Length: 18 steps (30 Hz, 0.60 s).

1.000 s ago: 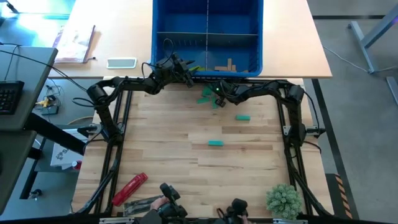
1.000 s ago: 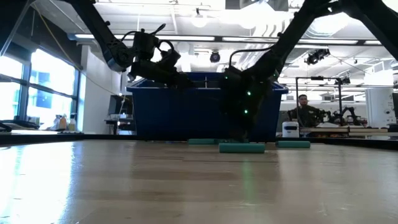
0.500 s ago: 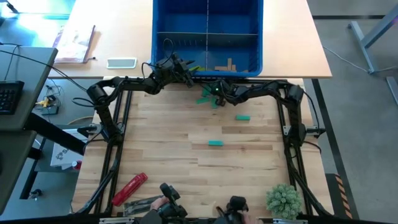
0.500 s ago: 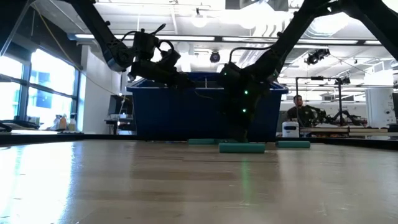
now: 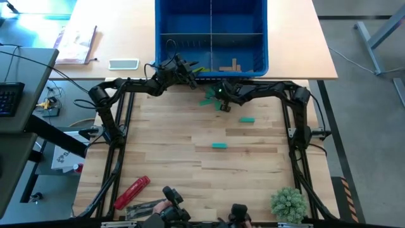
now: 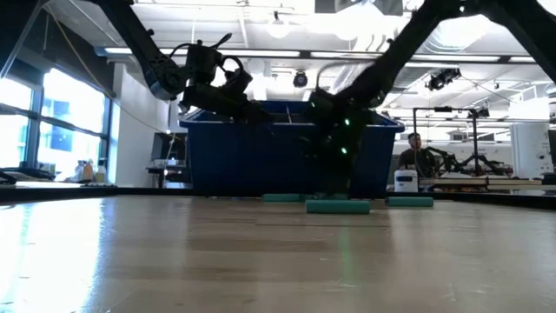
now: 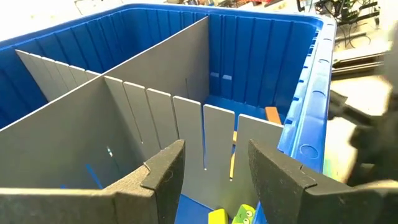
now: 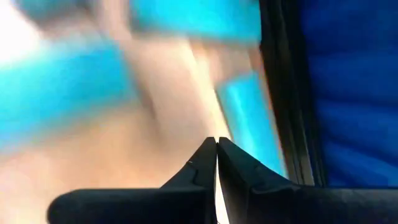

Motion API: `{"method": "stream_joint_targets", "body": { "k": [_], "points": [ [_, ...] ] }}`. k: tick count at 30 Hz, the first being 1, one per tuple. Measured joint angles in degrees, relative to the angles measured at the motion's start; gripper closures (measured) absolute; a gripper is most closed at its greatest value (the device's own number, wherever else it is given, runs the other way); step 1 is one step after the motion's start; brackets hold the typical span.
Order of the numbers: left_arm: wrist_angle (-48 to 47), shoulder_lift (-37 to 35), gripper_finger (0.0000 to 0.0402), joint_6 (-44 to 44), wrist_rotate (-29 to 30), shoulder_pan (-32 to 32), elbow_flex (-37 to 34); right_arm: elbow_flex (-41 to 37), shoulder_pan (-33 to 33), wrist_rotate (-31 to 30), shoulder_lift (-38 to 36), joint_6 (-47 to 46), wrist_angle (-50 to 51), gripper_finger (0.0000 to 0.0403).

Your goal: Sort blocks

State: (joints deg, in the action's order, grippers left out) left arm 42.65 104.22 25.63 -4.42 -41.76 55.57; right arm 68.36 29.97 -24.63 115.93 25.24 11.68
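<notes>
A blue divided bin (image 5: 161, 38) stands at the table's far edge. Tan blocks (image 5: 230, 66) and yellow-green blocks (image 5: 200, 69) lie in its near compartments. My left gripper (image 5: 190, 75) hangs open and still over the bin's near rim, above the yellow-green blocks (image 7: 239, 214), with nothing between its fingers. Several teal blocks (image 5: 209, 99) lie on the wood just in front of the bin. My right gripper (image 5: 218, 96) slants down beside them, shut (image 8: 216, 148) and holding nothing. Two more teal blocks (image 5: 247, 118) (image 5: 219, 145) lie flat nearer the table's middle.
A red cylindrical tool (image 5: 131, 192) lies at the near left, and a green plant (image 5: 288, 204) stands at the near right. A book (image 5: 76, 44) and a flat pale device (image 5: 123, 64) lie on the far table, left of the bin. A person (image 6: 415, 149) sits in the room behind.
My right gripper has rolled and tipped about its own line while staying in place beside the teal blocks in front of the bin. It has stayed shut. The blocks on the table lie as before.
</notes>
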Motion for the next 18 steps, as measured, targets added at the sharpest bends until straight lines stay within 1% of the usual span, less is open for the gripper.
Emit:
{"method": "stream_joint_targets", "body": {
  "k": [3, 7, 10, 12, 15, 18],
  "points": [
    [0.2, 0.0, 0.0245, 0.0, 0.1, 0.0, 0.0, 0.1, -1.5, -2.9, -1.4, -5.7, -0.7, 0.0403],
    [0.3, 0.0, 0.0245, 0.0, 0.1, 0.0, 0.0, 0.1, -0.8, -5.3, -1.9, -13.9, -2.4, 0.0403],
    [0.4, 0.0, 0.0245, 0.1, 0.2, 0.0, 0.0, 0.1, 0.2, -5.2, -1.6, -17.8, -5.6, 0.0403],
    [0.5, 0.0, 0.0245, 0.1, 0.2, 0.0, 0.0, 0.1, 1.7, -3.7, -0.8, -19.0, -7.1, 0.0403],
    [0.6, 0.0, 0.0245, 0.1, 0.3, -0.1, 0.0, -0.1, 3.1, -2.6, 1.2, -16.7, -9.8, 0.0403],
    [0.5, 0.0, 0.0245, 0.1, 0.3, -0.1, 0.0, 0.2, 4.1, -1.0, 2.4, -17.7, -10.6, 0.0403]
  ]
}}
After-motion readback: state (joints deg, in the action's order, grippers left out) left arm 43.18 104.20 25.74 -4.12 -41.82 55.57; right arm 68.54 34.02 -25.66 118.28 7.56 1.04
